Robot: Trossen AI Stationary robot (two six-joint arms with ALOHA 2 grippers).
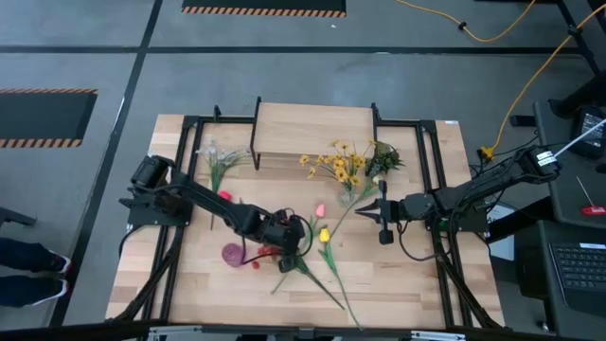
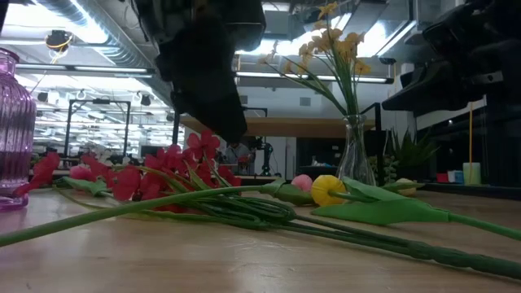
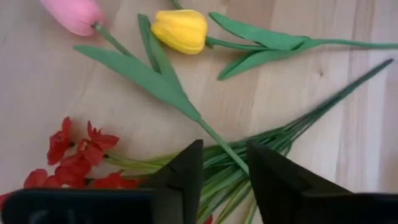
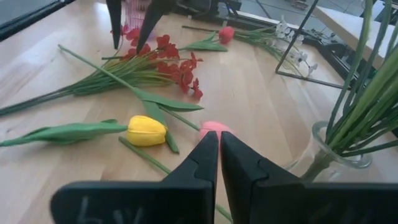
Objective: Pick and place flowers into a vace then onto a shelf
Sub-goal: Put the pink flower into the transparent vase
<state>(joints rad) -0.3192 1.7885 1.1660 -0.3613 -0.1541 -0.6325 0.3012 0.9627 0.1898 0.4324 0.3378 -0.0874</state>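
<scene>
Left hand (image 3: 225,180) fingers apart, above red flower stems (image 3: 249,155) on table.

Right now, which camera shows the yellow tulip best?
The left wrist view: the yellow tulip shows close up at its top, nothing covering it. The right wrist view shows it clearly but smaller. The low view catches it only from the side, and in the high view it is tiny.

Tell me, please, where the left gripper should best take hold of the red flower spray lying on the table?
Probably on the bundled green stalks, from straight above. They lie flat on the table, gathered below the red blossoms, and the left gripper hangs open above them.
</scene>
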